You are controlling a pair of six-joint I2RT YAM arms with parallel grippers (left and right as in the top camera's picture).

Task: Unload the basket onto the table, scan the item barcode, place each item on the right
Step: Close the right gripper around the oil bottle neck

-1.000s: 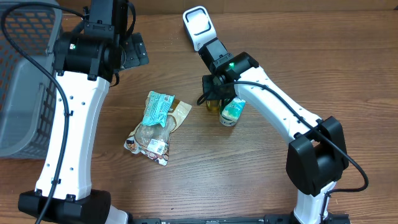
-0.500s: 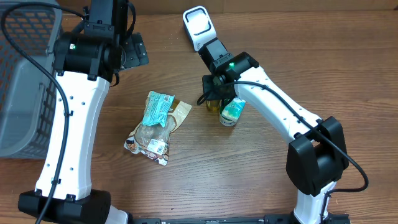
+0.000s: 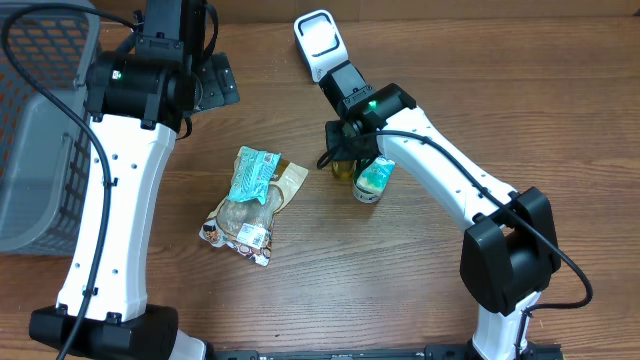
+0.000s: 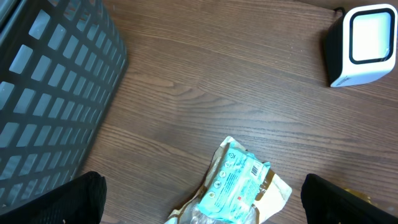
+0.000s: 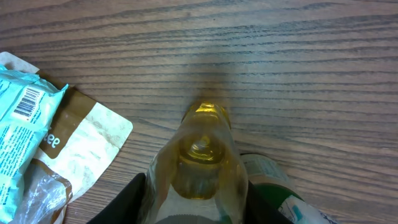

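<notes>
A clear bottle of yellow liquid (image 5: 202, 149) stands on the wooden table, and my right gripper (image 5: 198, 208) is shut on it, one black finger on each side. From overhead the bottle (image 3: 343, 167) is mostly hidden under that gripper (image 3: 345, 150). The white barcode scanner (image 3: 318, 40) stands behind it at the table's far edge, window up. My left gripper (image 4: 199, 205) hangs wide open above the table, holding nothing.
A teal and brown snack bag (image 3: 252, 195) lies at the middle, its barcode facing up (image 5: 25, 102). A green-labelled can (image 3: 375, 180) rests against the bottle's right side. A grey mesh basket (image 3: 40, 120) fills the left edge.
</notes>
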